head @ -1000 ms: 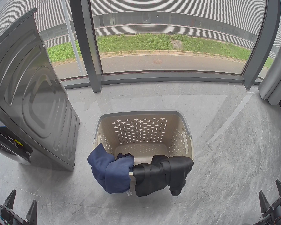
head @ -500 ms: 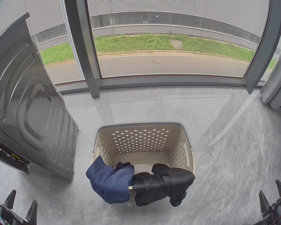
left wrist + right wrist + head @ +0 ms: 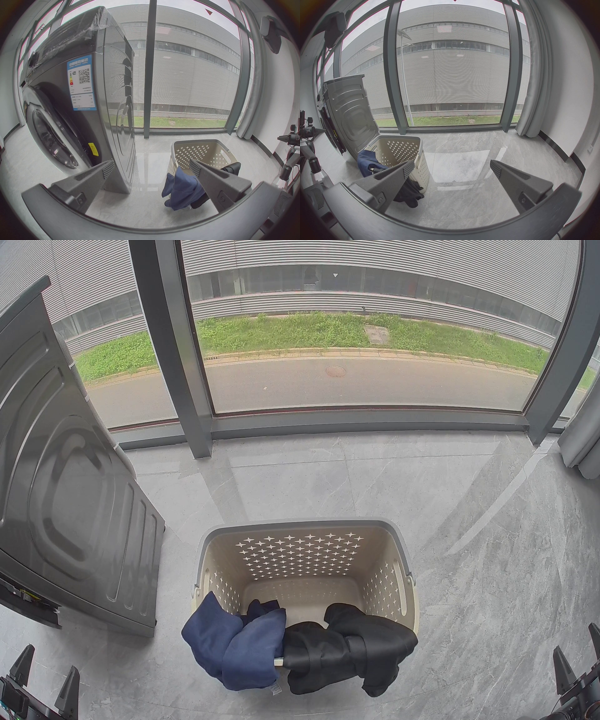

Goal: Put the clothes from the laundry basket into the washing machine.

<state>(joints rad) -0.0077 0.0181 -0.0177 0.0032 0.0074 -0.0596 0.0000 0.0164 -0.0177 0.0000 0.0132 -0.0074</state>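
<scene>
So the clothes are two pieces, a blue garment and a black garment, both slung over the near rim of the laundry basket. They sit side by side and touch in the middle. Blue is on the robot's left, black on its right, and each spills partly into the basket and partly down its outside wall. The basket is a beige plastic one with star-shaped holes and a grey rim, sitting on the grey marble-look floor.

The washing machine is dark grey and stands just off to the robot's left of the basket, close but not touching, with its ribbed side panel turned toward it. Its round door is on the face turned away from the basket.

The left gripper hangs low with its fingers spread wide and nothing between them. Same for the right gripper: spread apart, holding nothing, well clear of the basket.

Beyond all that there's a big window with grass and a road outside, and a pale curtain on the right.
</scene>
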